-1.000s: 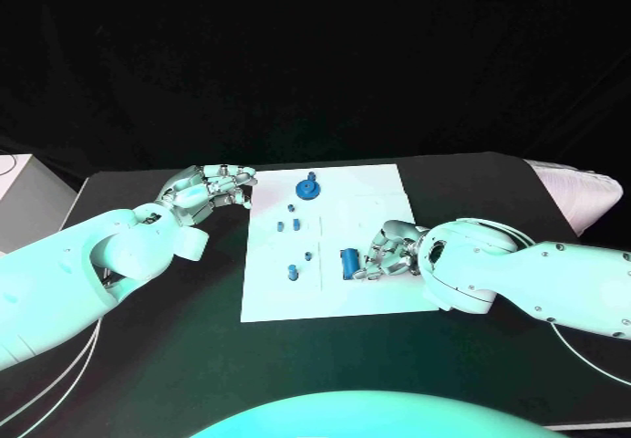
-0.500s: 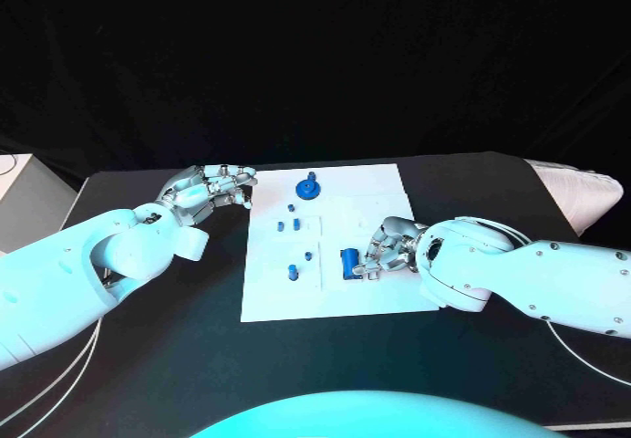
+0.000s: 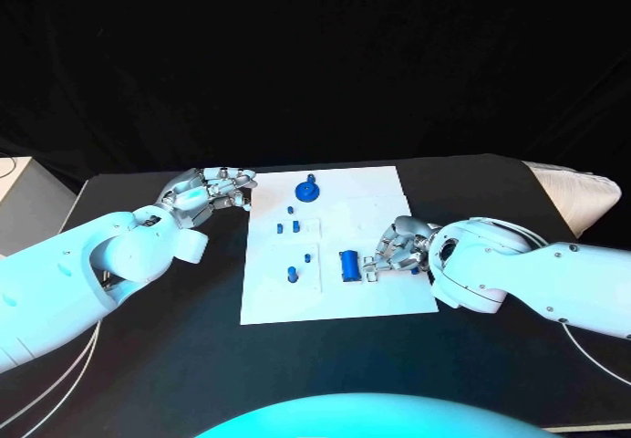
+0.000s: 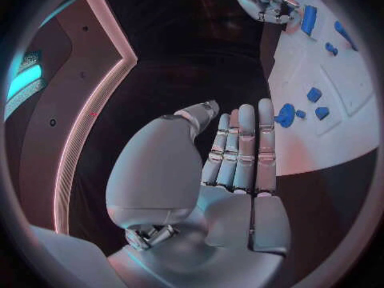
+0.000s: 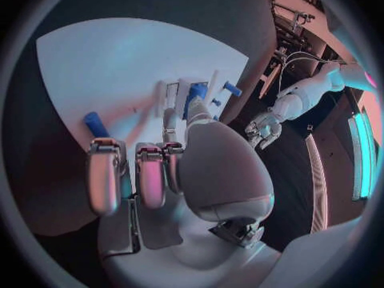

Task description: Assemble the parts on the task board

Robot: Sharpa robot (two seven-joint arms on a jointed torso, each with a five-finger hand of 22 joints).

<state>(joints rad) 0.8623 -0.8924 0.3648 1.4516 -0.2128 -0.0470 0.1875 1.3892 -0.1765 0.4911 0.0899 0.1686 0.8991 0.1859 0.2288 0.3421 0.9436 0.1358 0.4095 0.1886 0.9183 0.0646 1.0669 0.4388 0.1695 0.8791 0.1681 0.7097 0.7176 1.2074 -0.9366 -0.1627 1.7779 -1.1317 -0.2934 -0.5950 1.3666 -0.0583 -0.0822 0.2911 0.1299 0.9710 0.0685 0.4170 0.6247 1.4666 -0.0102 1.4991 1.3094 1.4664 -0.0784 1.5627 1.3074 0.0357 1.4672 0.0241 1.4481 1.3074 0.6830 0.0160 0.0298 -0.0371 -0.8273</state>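
Note:
The white task board (image 3: pixel 368 205) lies in the middle of the black table. On it a round blue part (image 3: pixel 308 190) stands near the far edge. Several small blue parts (image 3: pixel 291 222) sit below it. A larger blue block (image 3: pixel 348 265) lies near the board's middle. My right hand (image 3: pixel 398 249) hovers over the board just right of that block, fingers bent down, holding nothing. The block (image 5: pixel 95 125) lies just beyond its fingertips (image 5: pixel 104 173). My left hand (image 3: pixel 208 192) hovers off the board's left edge, fingers (image 4: pixel 244 147) stretched out and empty.
A white padded object (image 3: pixel 579 187) sits at the table's right edge and a white box (image 3: pixel 16 182) at its left. Bare black table (image 3: pixel 158 347) lies in front of the board. The left wrist view shows the board (image 4: pixel 320 147) and my right hand (image 4: pixel 264 0).
My right hand has drawn slightly to the right, away from the blue block, which stays where it was. The left hand has not moved.

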